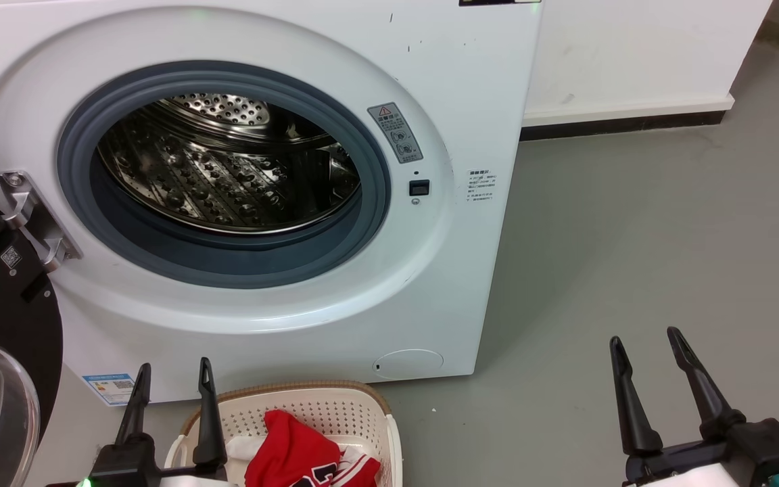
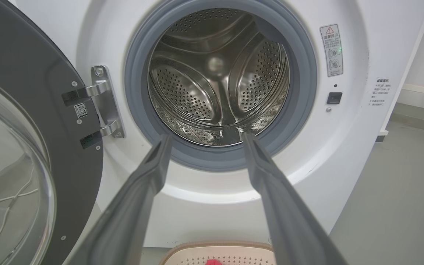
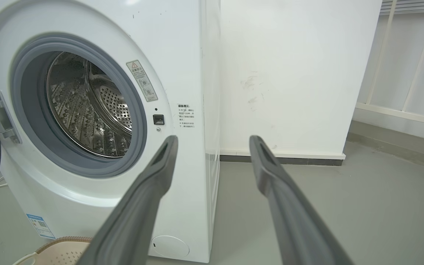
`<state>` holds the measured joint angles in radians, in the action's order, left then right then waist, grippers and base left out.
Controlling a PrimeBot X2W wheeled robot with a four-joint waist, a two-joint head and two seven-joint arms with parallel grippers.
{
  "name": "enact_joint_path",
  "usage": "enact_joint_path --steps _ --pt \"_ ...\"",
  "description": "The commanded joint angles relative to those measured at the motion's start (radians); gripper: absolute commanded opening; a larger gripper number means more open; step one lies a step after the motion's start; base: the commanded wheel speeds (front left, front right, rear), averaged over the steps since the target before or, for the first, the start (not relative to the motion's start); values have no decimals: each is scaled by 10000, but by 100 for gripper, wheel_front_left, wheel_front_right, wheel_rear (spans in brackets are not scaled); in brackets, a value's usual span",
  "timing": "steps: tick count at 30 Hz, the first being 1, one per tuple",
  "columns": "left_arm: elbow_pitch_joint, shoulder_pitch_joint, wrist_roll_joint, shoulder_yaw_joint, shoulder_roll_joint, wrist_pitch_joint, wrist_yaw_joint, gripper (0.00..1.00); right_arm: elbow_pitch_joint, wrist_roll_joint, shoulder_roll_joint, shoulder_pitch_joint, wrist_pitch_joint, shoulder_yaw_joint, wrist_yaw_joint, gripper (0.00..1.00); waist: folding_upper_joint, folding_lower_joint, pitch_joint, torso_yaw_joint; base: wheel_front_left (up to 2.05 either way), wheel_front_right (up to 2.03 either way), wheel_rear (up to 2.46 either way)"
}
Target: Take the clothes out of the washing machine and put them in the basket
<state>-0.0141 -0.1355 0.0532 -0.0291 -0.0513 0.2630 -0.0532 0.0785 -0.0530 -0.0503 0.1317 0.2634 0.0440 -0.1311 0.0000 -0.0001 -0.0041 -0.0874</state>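
Grey floor [image 1: 633, 237] running up to a white wall [image 1: 633, 54]; dark skirting strip [image 1: 623, 126] sitting along the join. Wall showing faint scuff marks [image 3: 250, 86]. Pale vertical bars [image 3: 418, 62] standing beyond its corner.

Note the washing machine [image 1: 470, 81]: white body, grey gasket [image 1: 376, 203], perforated steel drum [image 1: 227, 182], black-rimmed door [image 1: 11, 318]. You see the basket [image 1: 335, 409] in cream, dotted with holes, under a brown woven-look rim — the clothes [image 1: 291, 450] are red with white striping and black lettering.
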Motion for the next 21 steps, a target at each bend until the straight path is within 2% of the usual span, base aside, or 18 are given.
enact_joint_path --steps 1,6,7,12,21 --pt "21 -55 40 25 13 26 -59 100 -15 34 2 54 18 17 7 100 0 1 4 -4 0 0 0" --pt "116 -3 55 27 13 26 -145 100 -32 46 2 18 18 45 7 100 0 1 17 -24 0 0 0" --pt "104 3 43 25 2 -1 -121 0 -25 9 0 0 0 39 0 0 0 1 17 -25 0 0 0" --pt "581 -70 157 21 31 -84 -96 0 -435 -119 2 59 -22 62 0 0 0 1 19 -22 0 0 0" --pt "841 264 2064 -97 27 -550 144 0 -746 -2199 -141 -241 -341 35 0 0 0 1 22 44 0 0 0"
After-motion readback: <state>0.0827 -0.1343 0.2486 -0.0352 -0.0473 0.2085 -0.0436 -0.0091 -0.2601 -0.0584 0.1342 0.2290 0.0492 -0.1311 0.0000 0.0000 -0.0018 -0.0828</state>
